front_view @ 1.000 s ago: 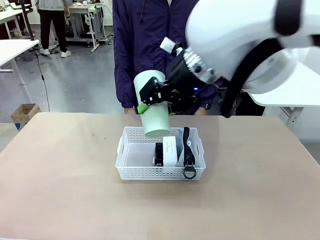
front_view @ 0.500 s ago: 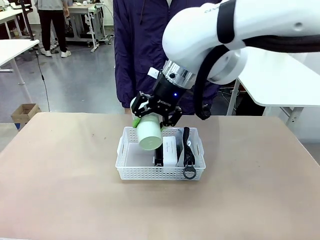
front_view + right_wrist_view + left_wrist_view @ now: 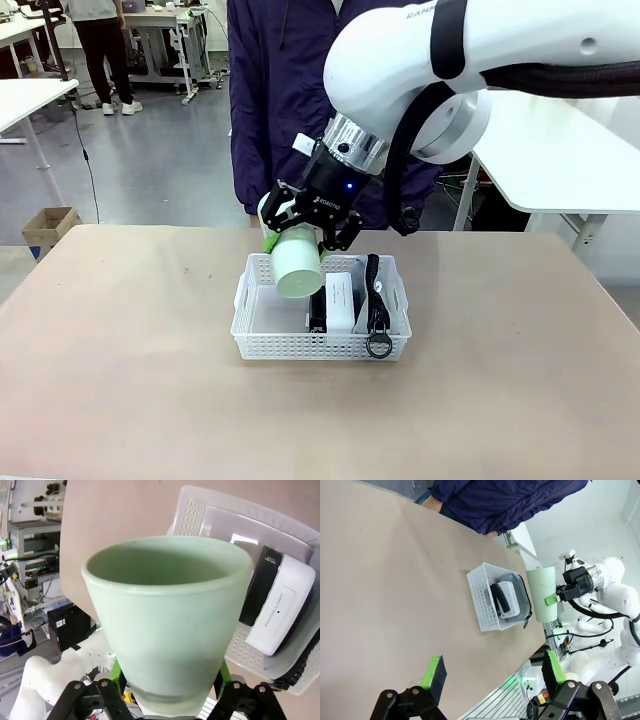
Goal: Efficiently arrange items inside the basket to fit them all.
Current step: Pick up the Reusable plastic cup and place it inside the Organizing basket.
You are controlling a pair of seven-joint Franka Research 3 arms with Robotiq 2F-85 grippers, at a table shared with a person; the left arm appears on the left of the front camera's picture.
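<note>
So the table [image 3: 120, 380] has the white basket [image 3: 268, 343] sitting mid-way, with the person standing right behind it. Inside, the right half is already packed: grey pouch [image 3: 390, 305] at the far right, white box [image 3: 338, 296] next to it, black stapler [image 3: 318, 308] beside that. The left half looks free. The right hand [image 3: 300, 232] is clamped around the pale green cup [image 3: 297, 266], tipped on its side, hovering over the basket's back left part. The left hand [image 3: 492, 676] sits spread apart, holding nothing, well away. My worry: the cup could catch the stapler or rim going down, or roll once let go.
</note>
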